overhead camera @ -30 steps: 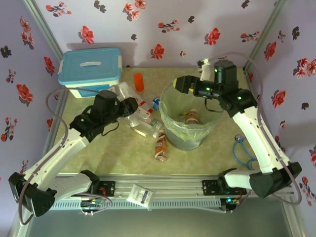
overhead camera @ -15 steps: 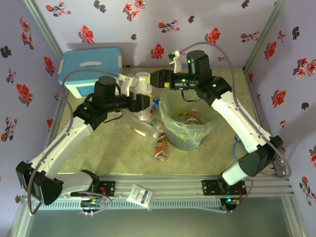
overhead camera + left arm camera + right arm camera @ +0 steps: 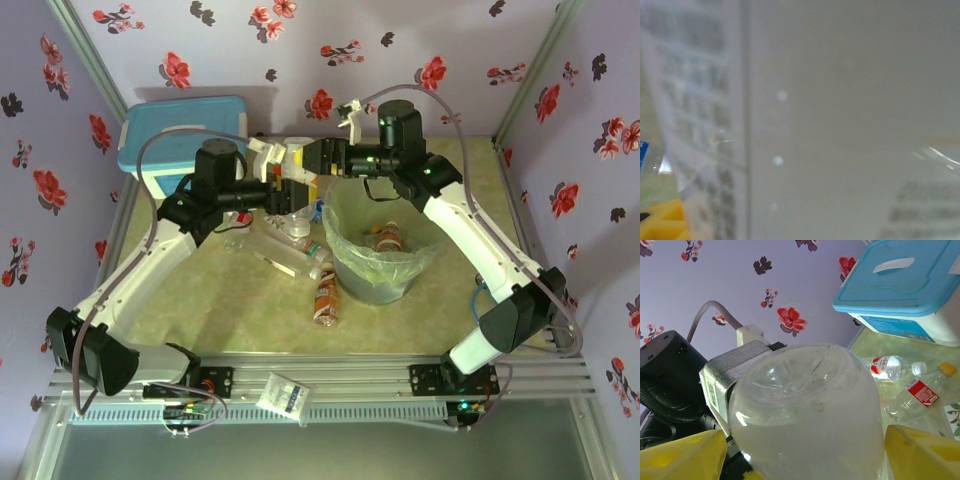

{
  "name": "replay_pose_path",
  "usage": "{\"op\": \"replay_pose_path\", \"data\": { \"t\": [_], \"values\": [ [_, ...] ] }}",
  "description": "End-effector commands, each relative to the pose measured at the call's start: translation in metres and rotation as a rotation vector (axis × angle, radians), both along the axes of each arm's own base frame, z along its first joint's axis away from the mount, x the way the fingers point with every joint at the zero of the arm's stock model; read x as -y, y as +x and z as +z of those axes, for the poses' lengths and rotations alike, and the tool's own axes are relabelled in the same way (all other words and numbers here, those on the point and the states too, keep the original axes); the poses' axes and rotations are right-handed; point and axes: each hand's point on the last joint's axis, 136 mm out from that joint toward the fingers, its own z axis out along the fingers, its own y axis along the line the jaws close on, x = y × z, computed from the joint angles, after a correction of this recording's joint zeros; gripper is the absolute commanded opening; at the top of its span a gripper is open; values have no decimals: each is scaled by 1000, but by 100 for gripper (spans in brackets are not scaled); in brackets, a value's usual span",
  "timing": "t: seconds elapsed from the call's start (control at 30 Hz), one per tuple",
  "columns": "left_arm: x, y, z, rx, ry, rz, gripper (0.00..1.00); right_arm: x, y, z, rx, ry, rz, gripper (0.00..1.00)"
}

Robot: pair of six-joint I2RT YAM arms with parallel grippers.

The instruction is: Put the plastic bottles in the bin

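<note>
A clear plastic bottle (image 3: 293, 165) with a pale label hangs base-up above the table, left of the bin, and my left gripper (image 3: 284, 195) is shut on it. Its blurred label (image 3: 840, 125) sits close against the left wrist camera. My right gripper (image 3: 306, 163) stands open, one yellow finger (image 3: 685, 460) on each side of the bottle's base (image 3: 805, 410). The grey bin (image 3: 345, 268) with its pale green liner holds a bottle (image 3: 385, 238). More bottles lie on the table: clear ones (image 3: 290, 255), one with an orange label (image 3: 325, 295), and a red-labelled one (image 3: 887, 367).
A white box with a blue lid (image 3: 180, 145) stands at the back left, also in the right wrist view (image 3: 910, 290). A small white packet (image 3: 283, 393) lies on the front rail. A blue cable loop (image 3: 490, 300) lies right of the bin.
My left gripper has lifted the bottle off the table, up and to the right. My right arm has swung left from over the bin until its fingers flank the bottle's base.
</note>
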Motion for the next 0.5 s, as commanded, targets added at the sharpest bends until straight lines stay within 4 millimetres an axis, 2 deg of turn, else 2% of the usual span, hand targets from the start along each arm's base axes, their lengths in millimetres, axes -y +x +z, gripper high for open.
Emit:
{"op": "replay_pose_path", "data": {
  "t": [0.0, 0.13, 0.23, 0.3, 0.37, 0.43, 0.47],
  "values": [
    [16, -8, 31, 32, -109, -115, 15, -14, -13, 0, 24, 32, 112, 83],
    [20, -9, 32, 13, -129, -144, 15, -16, -9, -4, 21, 21, 130, 81],
    [18, -8, 30, 11, -125, -140, 15, -13, -6, -2, 34, 32, 117, 71],
    [17, -7, 28, 11, -122, -136, 19, -10, -5, 0, 39, 44, 106, 69],
    [16, -5, 25, 6, -118, -132, 31, -6, -1, 1, 41, 50, 91, 64],
    [14, -3, 21, -2, -115, -124, 48, -4, 2, 3, 43, 58, 77, 61],
    [14, -1, 19, -6, -114, -119, 61, -2, 4, 4, 46, 63, 68, 59]
  ]
}}
